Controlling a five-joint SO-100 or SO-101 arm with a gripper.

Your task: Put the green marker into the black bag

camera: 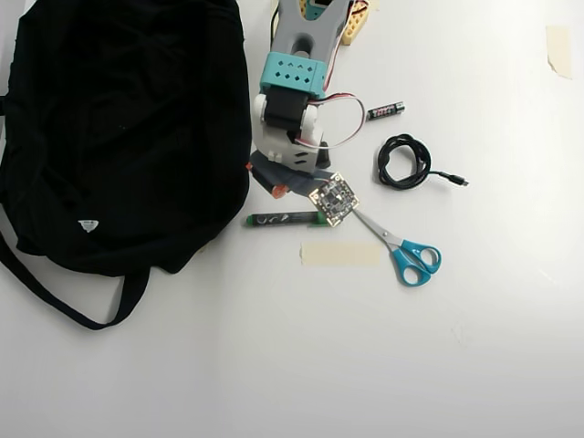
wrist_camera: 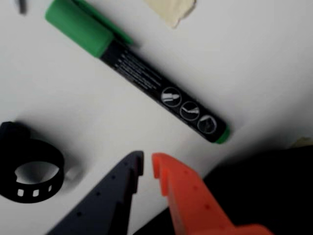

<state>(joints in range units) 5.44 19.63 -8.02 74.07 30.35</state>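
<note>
Two fingers, one dark and one orange, form the gripper (wrist_camera: 147, 165); the wrist view shows them nearly shut with only a thin gap and nothing held, poised above the table (wrist_camera: 254, 63) just short of the marker (wrist_camera: 146, 78). That view reads the marker's white print and green cap. A black strap loop (wrist_camera: 32, 169) sits at its left edge. The overhead view shows the bag (camera: 119, 128) beside the gripper (camera: 271, 185), the marker (camera: 283, 219) near the bag's edge, plus scissors (camera: 401, 251), tape (camera: 339, 254) and a battery (camera: 385, 110).
</note>
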